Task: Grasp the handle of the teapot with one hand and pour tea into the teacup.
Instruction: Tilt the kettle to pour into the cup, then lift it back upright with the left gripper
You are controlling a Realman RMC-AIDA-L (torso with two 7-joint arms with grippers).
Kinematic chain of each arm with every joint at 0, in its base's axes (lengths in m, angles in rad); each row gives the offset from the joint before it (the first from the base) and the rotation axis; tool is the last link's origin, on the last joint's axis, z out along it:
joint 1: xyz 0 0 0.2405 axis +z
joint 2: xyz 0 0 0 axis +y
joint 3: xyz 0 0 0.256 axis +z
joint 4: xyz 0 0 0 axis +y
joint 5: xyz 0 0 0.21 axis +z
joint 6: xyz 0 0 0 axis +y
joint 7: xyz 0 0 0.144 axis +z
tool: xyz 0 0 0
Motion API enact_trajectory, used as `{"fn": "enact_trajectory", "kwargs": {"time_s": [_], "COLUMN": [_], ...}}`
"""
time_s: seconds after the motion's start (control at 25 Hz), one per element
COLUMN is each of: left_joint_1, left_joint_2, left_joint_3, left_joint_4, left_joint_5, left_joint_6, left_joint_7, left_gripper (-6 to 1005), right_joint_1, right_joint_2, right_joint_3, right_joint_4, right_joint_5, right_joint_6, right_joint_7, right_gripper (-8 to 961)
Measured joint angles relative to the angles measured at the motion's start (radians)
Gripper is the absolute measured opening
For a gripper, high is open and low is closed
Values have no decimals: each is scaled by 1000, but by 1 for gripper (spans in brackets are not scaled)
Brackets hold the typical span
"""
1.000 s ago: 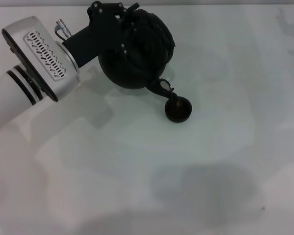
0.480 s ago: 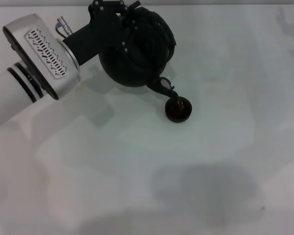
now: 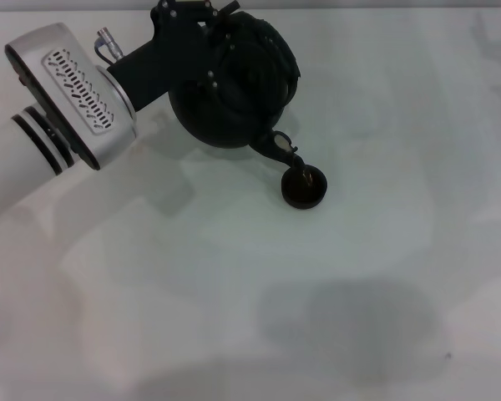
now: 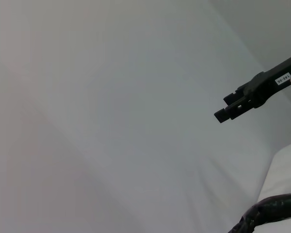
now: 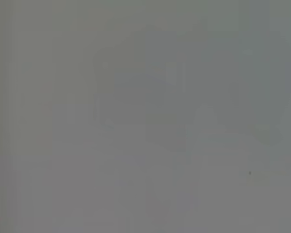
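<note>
The left pincer (image 3: 207,38) is closed on the handle (image 3: 234,33) at the top of the teapot (image 3: 234,92), holding the pot off the worktop (image 3: 359,276) and tipped forward. The exact finger contact is hard to make out, black against black. From the pot's lower side the spout (image 3: 277,149) points down and toward the robot, its tip right over the teacup (image 3: 304,187). The cup sits on the worktop just beside the pot, on the robot's side of it and a little to the right. A thin brownish stream seems to run from spout to cup, and the inside of the cup shows a brown glint.

So the grasp, lift and tilt are done and the pour looks under way. What remains, I judge, is filling the cup, righting the pot and setting it down.

The right pincer is not in the head view.
</note>
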Motion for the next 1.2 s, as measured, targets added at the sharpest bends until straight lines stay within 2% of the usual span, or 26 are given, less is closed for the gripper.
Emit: {"fn": "enact_trajectory", "kwargs": {"time_s": [0.76, 1.2], "left_joint_1": [28, 41], "left_joint_2": [-5, -5], "left_joint_3": [-12, -102], "left_joint_4": [-36, -74], "left_joint_5": [-41, -57], "left_joint_6": [-1, 5], "left_joint_7": [-11, -110], "left_gripper": [97, 97], "right_joint_1": [2, 1], "right_joint_2": [0, 0], "right_joint_3": [0, 0], "right_joint_4": [-2, 0], "right_joint_5": [0, 0], "right_joint_6": [6, 9], "right_joint_7": [0, 0], "right_gripper": [825, 825]}}
